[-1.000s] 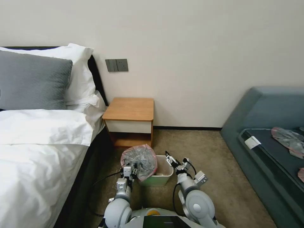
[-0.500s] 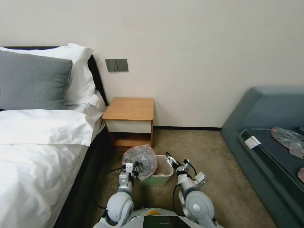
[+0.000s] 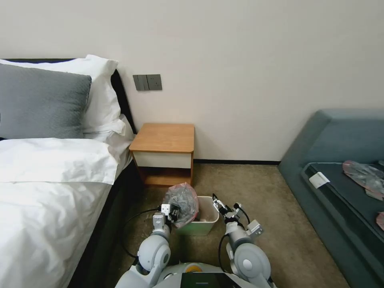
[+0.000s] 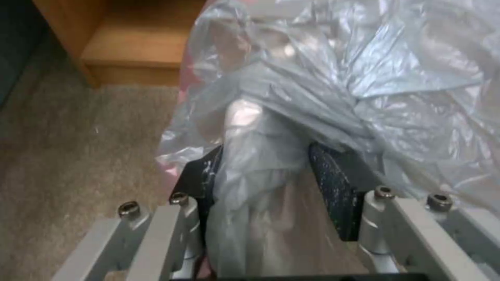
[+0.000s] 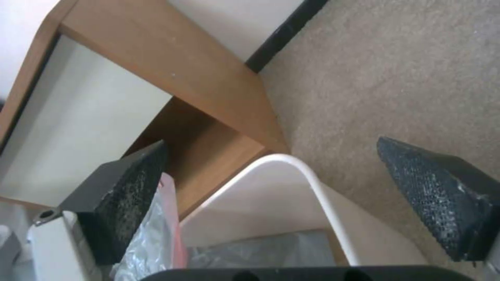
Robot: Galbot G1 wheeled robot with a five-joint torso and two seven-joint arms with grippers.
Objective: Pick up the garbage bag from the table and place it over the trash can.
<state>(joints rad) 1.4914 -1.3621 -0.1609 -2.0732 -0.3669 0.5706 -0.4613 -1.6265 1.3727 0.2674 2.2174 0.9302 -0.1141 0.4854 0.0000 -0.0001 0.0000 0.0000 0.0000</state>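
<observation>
The left gripper (image 3: 173, 211) is clamped on the garbage bag (image 3: 182, 202), a thin, wrinkly, translucent grey plastic bag with pink-red edging. In the left wrist view a bunched fold of the bag (image 4: 291, 117) is pinched between the two black pads (image 4: 333, 187), and the rest billows up past them. The bag hangs over the left side of the trash can (image 3: 206, 224), a small cream plastic bin with rounded corners and a rolled rim, standing on the beige carpet (image 3: 256, 188). Part of the film appears to dip inside the bin, though the angle makes this hard to judge.

The right gripper (image 3: 219, 202) hovers over the right rim of the trash can, its fingers spread wide and holding nothing. In the right wrist view its black textured pads (image 5: 130, 191) stand well apart, with the white rim (image 5: 312, 183) and the bag's pink edge (image 5: 169, 218) between them.

The table (image 3: 164, 138), a small nightstand with an orange-brown wooden top, white drawer front and lower shelf, stands just behind the bin against the wall, beside the white-sheeted bed (image 3: 48, 192).
</observation>
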